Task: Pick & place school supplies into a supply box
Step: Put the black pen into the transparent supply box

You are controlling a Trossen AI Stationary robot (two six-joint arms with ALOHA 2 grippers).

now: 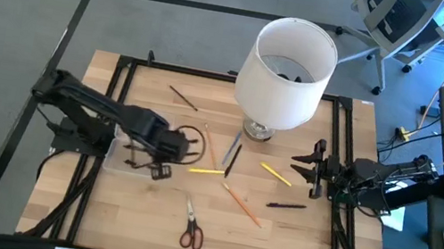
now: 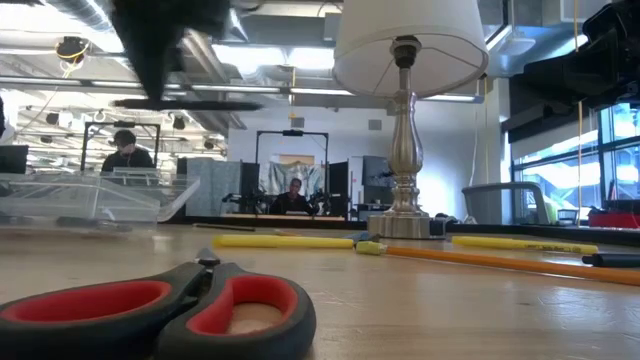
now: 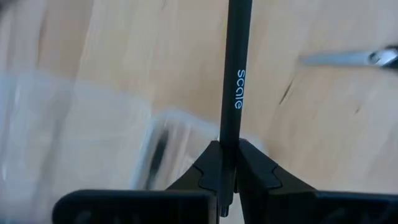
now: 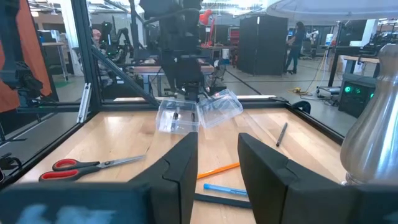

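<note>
Black pen (image 3: 235, 81) clamped in left end effector (image 3: 227, 177) over the supply box (image 1: 123, 146) edge; right end effector (image 4: 217, 162) apart.

The table (image 1: 292, 245) is pale, matt planked wood. The supply box (image 4: 199, 112) is clear glossy plastic; the lamp base (image 2: 403, 150) is shiny turned metal. The scissors (image 2: 150, 310) have smooth red-and-black plastic handles.

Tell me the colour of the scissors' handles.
Red inside black rims on the scissors; low view shows it best.
</note>
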